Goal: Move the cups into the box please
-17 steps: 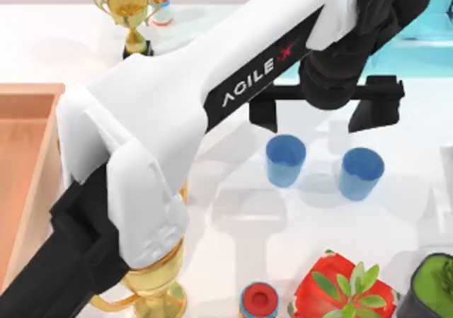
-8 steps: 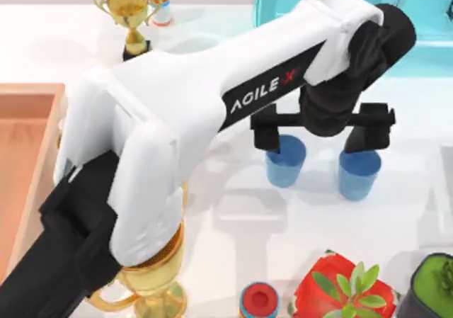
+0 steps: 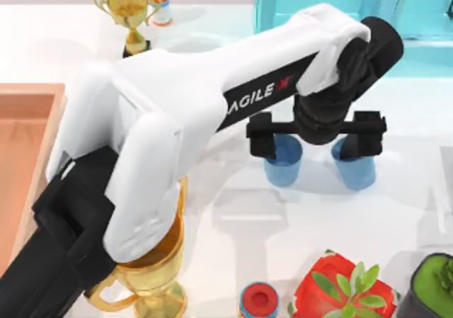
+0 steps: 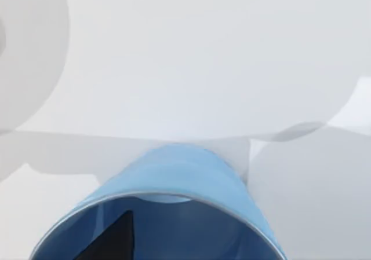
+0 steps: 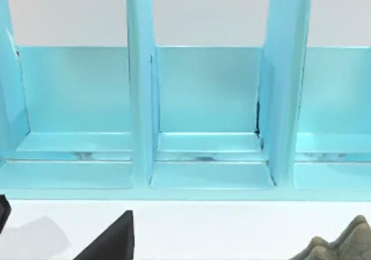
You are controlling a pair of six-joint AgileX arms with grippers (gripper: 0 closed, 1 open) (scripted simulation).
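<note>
The top view looks steeply down on the surface (image 3: pixel 233 219). The left wrist camera sits very close over a blue cup (image 4: pixel 174 208), seen from above at four o'clock (image 3: pixel 283 163). The right wrist camera faces the turquoise shelf (image 5: pixel 203 115), at one o'clock from above (image 3: pixel 417 13).

Presenting as matte, smooth blue plastic: both cups (image 3: pixel 284 163) (image 3: pixel 356 170). Showing glossy gold metal finish: large trophy (image 3: pixel 152 279) and small trophy (image 3: pixel 129 10). Appearing as smooth white and black plastic shell: left arm (image 3: pixel 177 127). Looking matte terracotta: box (image 3: pixel 28 137). Reading as glossy turquoise: shelf cabinet (image 5: pixel 208 109).
</note>
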